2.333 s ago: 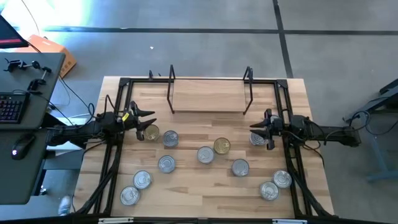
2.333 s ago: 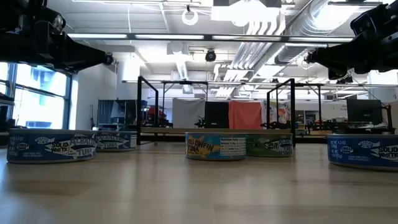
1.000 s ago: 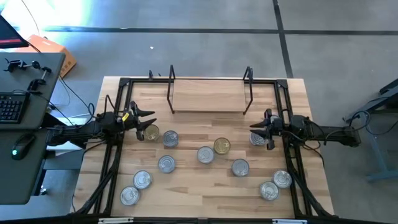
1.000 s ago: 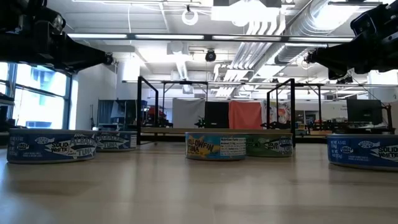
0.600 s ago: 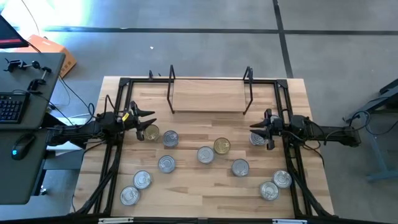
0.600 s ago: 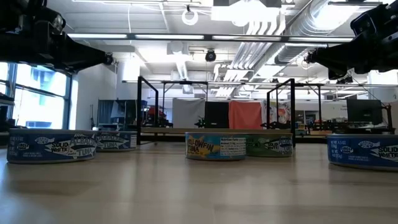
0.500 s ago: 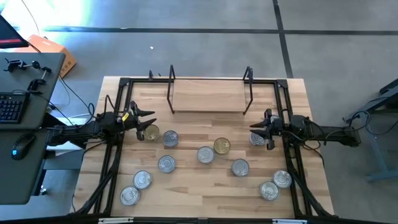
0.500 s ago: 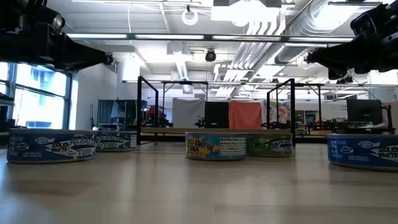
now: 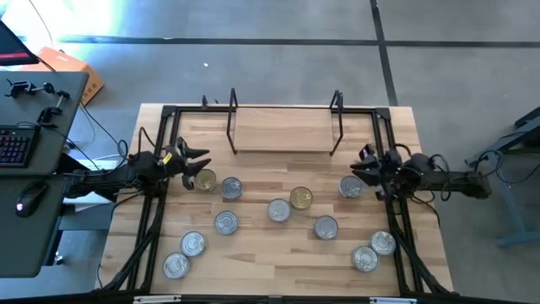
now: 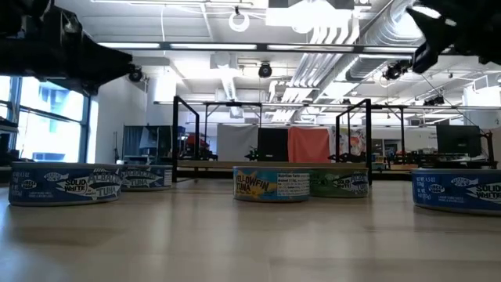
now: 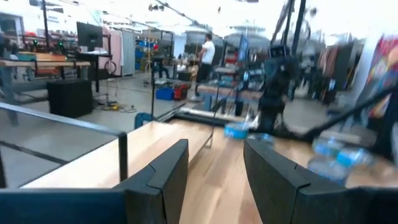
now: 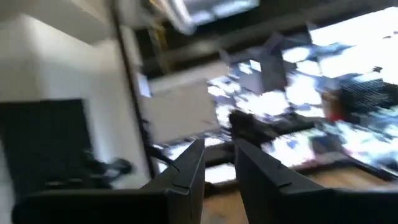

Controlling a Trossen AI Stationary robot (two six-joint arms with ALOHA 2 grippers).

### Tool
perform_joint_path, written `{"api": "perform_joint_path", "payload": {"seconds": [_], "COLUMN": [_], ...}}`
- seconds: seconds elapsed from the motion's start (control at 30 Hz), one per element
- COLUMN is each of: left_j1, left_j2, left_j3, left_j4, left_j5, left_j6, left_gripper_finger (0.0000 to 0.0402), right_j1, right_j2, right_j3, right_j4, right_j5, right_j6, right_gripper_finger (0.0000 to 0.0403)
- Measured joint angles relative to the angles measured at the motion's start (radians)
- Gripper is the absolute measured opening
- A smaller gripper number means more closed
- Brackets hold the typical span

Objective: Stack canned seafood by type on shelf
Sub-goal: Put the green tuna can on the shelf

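high view eleven tins, low view their labels, shelf bare

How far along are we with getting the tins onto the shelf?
Nothing is done: the shelf holds no tins. Neither gripper holds anything; the left gripper hovers open by the gold-topped tin, the right gripper near another tin. All eleven tins remain on the table.
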Motion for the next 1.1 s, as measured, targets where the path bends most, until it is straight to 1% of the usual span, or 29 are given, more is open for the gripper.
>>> {"api": "perform_joint_path", "payload": {"seconds": [0.1, 0.17, 0.23, 0.37, 0.43, 0.5, 0.6, 0.67, 0.77, 0.87, 1.1], "left_j1": [0.0, 0.0, 0.0, 0.0, 0.0, 0.0, 0.0, 0.0, 0.0, 0.0, 0.0], "left_j2": [0.0, 0.0, 0.0, 0.0, 0.0, 0.0, 0.0, 0.0, 0.0, 0.0, 0.0], "left_j3": [0.0, 0.0, 0.0, 0.0, 0.0, 0.0, 0.0, 0.0, 0.0, 0.0, 0.0], "left_j4": [0.043, 0.05, 0.054, 0.062, 0.07, 0.068, 0.069, 0.069, 0.07, 0.098, 0.177], "left_j5": [0.0, 0.0, 0.0, 0.0, 0.0, 0.0, 0.0, 0.0, 0.0, 0.0, 0.0], "left_j6": [-0.064, -0.099, -0.128, -0.146, -0.147, -0.148, -0.156, -0.174, -0.179, -0.179, -0.157], "left_gripper_finger": [0.0146, 0.0146, 0.0146, 0.0146, 0.0146, 0.0146, 0.0146, 0.0146, 0.0146, 0.0146, 0.0146], "right_j1": [0.018, 0.031, 0.036, 0.067, 0.094, 0.124, 0.162, 0.179, 0.193, 0.196, 0.224], "right_j2": [0.072, 0.137, 0.205, 0.332, 0.399, 0.465, 0.569, 0.645, 0.773, 0.909, 1.208], "right_j3": [0.0, 0.0, 0.016, 0.081, 0.107, 0.119, 0.137, 0.151, 0.174, 0.208, 0.308], "right_j4": [0.012, -0.011, -0.081, -0.242, -0.271, -0.275, -0.241, -0.187, -0.137, -0.094, -0.015], "right_j5": [-0.006, 0.035, 0.056, 0.046, 0.055, 0.08, 0.112, 0.114, 0.114, 0.105, 0.076], "right_j6": [-0.021, -0.032, -0.016, 0.0, -0.049, -0.141, -0.306, -0.406, -0.507, -0.55, -0.553], "right_gripper_finger": [0.0078, 0.008, 0.0089, 0.0131, 0.0156, 0.0177, 0.0194, 0.0197, 0.0197, 0.0197, 0.0197]}}
